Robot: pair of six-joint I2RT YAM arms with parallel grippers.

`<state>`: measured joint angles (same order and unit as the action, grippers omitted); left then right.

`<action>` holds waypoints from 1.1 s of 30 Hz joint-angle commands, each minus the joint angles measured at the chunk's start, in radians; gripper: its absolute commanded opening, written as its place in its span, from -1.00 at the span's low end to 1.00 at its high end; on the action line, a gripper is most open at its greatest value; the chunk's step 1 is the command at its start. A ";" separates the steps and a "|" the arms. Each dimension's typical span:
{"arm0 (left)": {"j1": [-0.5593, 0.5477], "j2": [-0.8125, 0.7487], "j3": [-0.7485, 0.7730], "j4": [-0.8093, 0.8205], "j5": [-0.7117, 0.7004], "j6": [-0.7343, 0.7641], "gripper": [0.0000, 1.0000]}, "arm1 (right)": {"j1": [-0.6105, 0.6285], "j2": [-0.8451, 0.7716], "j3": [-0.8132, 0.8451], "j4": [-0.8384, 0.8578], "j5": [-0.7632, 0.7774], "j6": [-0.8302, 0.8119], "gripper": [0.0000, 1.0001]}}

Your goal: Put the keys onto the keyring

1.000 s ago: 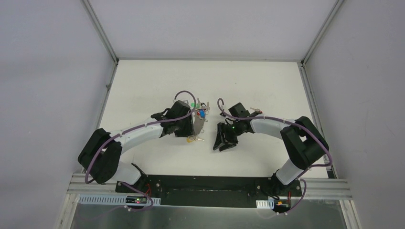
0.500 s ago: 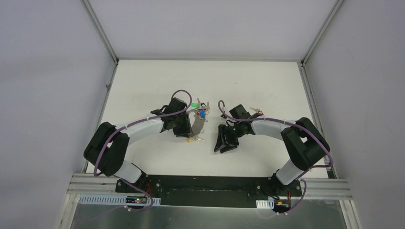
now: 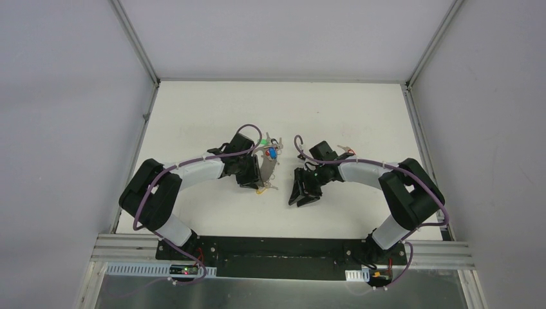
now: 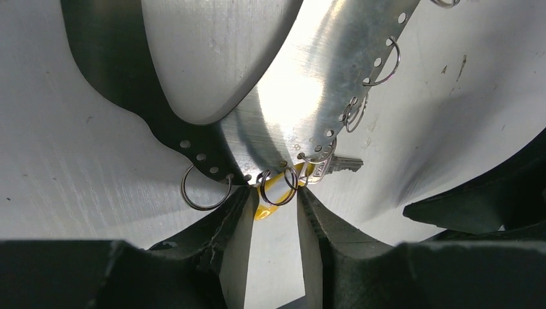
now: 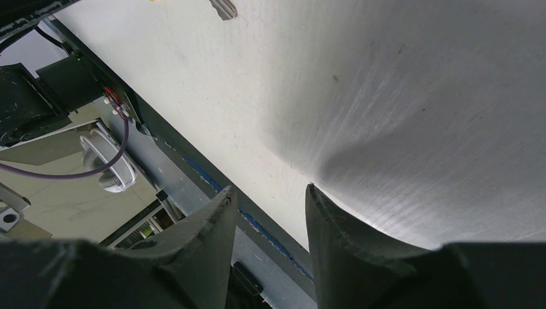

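top: high, behind arm bases (image 3: 179, 233), looking down on whole bench (image 3: 335, 109) | wrists: close, grazing that same bench

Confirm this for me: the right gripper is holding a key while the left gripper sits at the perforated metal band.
Not quite. The right gripper holds nothing: the right wrist view shows it open and empty. The left gripper does sit at the perforated metal band.

On the desk (image 3: 193, 116) the keyring (image 3: 268, 168) sits mid-desk, with keys (image 3: 272, 150) at its far end. The left tool (image 4: 273, 199) is at its near edge. The right tool (image 3: 301, 199) is to the right, apart. One key (image 3: 345, 149) lies behind the right arm (image 3: 367, 170).
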<state>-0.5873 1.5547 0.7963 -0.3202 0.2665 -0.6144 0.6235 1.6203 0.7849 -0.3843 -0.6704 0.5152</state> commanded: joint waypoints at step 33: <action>0.014 -0.358 0.128 -0.261 0.050 0.319 -1.00 | -0.003 -0.381 0.022 0.020 0.011 -0.094 0.38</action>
<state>-0.5804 1.2652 0.8421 -0.4820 0.2611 -0.4179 0.6235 1.3407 0.7708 -0.3855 -0.6731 0.4782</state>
